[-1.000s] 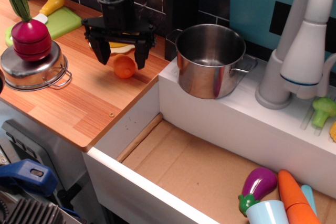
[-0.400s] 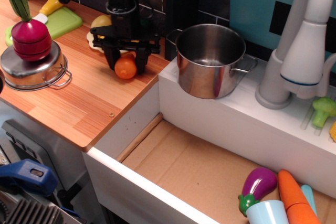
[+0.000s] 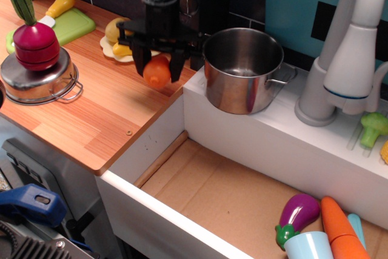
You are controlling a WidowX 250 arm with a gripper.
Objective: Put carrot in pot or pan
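The black pincer is clenching around the carrot, a small stubby orange toy piece, with one dark finger pressing on each side of it. The carrot is hanging above the wooden counter, apparently clear of the surface, near the counter's right edge. It is sitting just left of the stainless-steel pot, not over its opening.

The pot is standing upright on the white ledge beside the counter, its inside showing bare metal, with a loop handle sticking out on each side. To the pot's right, the grey and white faucet is rising from the same ledge.

Behind the pincer, yellow toy vegetables are lying on a pale plate near the back wall. Further left, a green cutting board is resting on the counter with a yellow-handled piece on top. At the far left, a shallow steel pan with wire handles is sitting on the counter, carrying a red radish with green leaves.

Below the ledge, the cardboard-lined basin is holding a purple eggplant, a long tapered orange carrot toy and a pale blue cup in its right corner.
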